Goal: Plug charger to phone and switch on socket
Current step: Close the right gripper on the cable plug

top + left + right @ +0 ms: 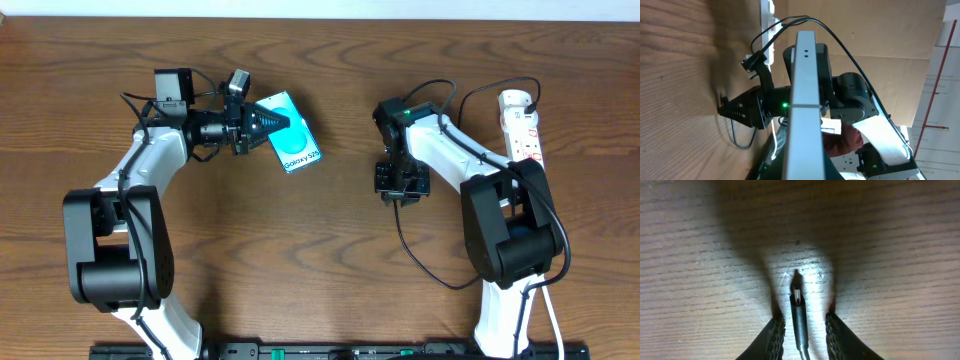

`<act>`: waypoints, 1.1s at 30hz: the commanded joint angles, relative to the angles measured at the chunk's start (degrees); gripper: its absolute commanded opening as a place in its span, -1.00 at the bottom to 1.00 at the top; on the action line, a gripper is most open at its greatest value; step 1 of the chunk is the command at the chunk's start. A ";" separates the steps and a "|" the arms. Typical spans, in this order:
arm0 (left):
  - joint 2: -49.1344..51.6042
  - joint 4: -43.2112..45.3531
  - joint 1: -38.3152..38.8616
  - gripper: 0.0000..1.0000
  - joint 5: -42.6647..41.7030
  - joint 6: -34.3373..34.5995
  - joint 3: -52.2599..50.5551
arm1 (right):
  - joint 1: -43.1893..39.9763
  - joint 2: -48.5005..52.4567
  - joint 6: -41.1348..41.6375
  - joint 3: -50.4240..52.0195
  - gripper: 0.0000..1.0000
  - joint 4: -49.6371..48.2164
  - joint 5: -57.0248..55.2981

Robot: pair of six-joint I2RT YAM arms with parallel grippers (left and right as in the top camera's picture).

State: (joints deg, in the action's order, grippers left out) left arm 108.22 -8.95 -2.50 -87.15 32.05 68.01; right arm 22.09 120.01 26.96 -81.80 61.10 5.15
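The phone (293, 146), with its light-blue "Galaxy S25" screen, is gripped at one long side by my left gripper (266, 124), which is shut on it. In the left wrist view the phone (805, 100) shows edge-on as a pale slab that hides the jaws. My right gripper (400, 188) points down at the table and is open. The charger's black connector tip (797, 292) lies on the wood between the fingers (802, 324), touching neither. Its thin black cable (405, 240) loops toward the front. The white socket (522, 125) lies at the far right.
The socket's thick white cord (550, 320) runs down past the right arm's base (510, 240). The left arm's base (224, 351) stands at the front left. The socket also shows in the left wrist view (769, 27), behind the right arm. The table is brown wood.
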 commanded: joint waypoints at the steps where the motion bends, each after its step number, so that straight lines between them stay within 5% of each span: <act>1: -0.63 0.11 -0.15 -0.86 -2.82 -1.01 0.35 | 0.52 3.87 -0.17 0.87 -0.59 -2.03 1.38; 33: -0.63 0.09 -0.15 -0.86 -2.82 -0.98 0.33 | 2.34 3.87 0.22 0.87 -0.67 -0.63 2.73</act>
State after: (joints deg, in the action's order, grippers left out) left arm 108.22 -8.97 -2.50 -87.15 32.05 68.01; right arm 23.81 120.14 26.96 -82.02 61.36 6.83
